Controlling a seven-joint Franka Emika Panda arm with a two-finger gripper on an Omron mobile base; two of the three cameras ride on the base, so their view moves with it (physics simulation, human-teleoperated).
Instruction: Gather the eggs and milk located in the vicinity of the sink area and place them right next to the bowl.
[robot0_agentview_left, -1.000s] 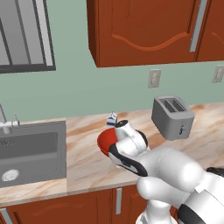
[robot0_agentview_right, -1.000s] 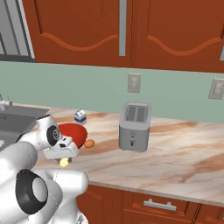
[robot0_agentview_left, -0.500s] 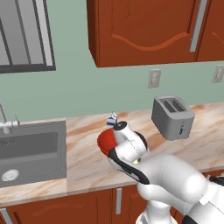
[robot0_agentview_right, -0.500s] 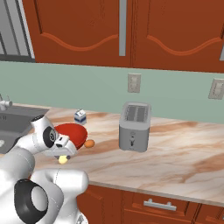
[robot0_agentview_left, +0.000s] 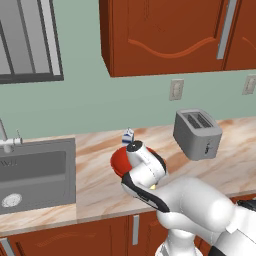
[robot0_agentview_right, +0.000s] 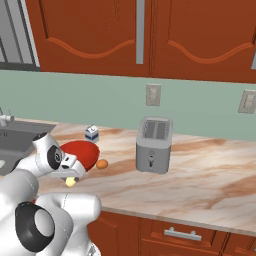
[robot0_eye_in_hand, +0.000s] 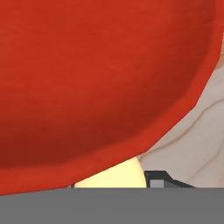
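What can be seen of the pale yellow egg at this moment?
The pale yellow egg is a small, smooth, matte rounded ball, far smaller than the glossy red bowl beside it. In the right base view it sits under the end of the white arm, at the gripper, which is shut on it. In the hand view its rounded top shows against the bowl's outer rim, above the marbled countertop. Whether it touches bowl or counter is unclear.

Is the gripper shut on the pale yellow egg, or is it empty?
Shut on it. In the hand view the pale yellow egg sits between the fingertips of the gripper, beside the red bowl; the right base view shows it under the hand.
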